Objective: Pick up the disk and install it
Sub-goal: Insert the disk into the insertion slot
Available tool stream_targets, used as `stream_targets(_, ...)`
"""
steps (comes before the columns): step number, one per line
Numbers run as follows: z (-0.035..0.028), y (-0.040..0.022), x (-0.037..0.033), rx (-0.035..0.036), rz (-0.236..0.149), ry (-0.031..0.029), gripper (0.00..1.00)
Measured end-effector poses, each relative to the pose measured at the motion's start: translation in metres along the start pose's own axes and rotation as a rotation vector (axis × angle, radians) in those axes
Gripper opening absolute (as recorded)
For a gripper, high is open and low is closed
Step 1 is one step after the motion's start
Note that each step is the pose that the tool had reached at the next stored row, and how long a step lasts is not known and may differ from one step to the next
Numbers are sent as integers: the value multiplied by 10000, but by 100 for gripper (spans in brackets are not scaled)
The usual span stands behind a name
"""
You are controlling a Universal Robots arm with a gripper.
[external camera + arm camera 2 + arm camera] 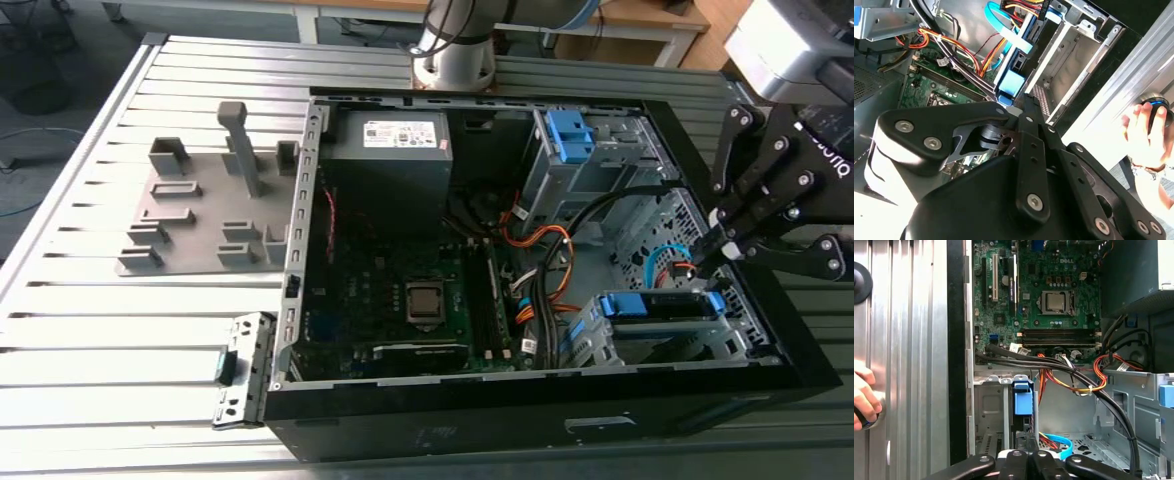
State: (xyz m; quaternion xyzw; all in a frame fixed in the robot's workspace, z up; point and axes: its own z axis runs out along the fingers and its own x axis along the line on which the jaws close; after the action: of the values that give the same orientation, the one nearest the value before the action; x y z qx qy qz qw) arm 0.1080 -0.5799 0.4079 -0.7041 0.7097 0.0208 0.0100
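We see the gripper [703,262] hanging over the lower corner of the open computer case [534,420], on the exterior view's right. Its fingers are drawn together to a narrow tip, and they pinch nothing that we can make out. The disk [654,306] lies just below that tip in a metal bay [727,335], with its blue frame showing along the edges. We cannot tell whether the fingertips touch it.

In the first wrist view the disk [1023,400] appears edge-on as a blue strip just ahead of the gripper [1025,447]. In the second wrist view the gripper [1023,100] points at the same blue frame [1010,85].

Further back in the case we see a blue bracket [570,135], a grey box [390,160] with a white sticker, a green circuit board [400,280] and orange cables [547,240]. The case stands on a ribbed metal table [120,330]. A person's hand [864,400] rests at the table's side.
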Motion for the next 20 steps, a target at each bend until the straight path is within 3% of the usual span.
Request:
stream_targets(8,16,-11,1,-2,-1,-6,11)
stream_targets(20,211,-336,-27,-138,5,2,11)
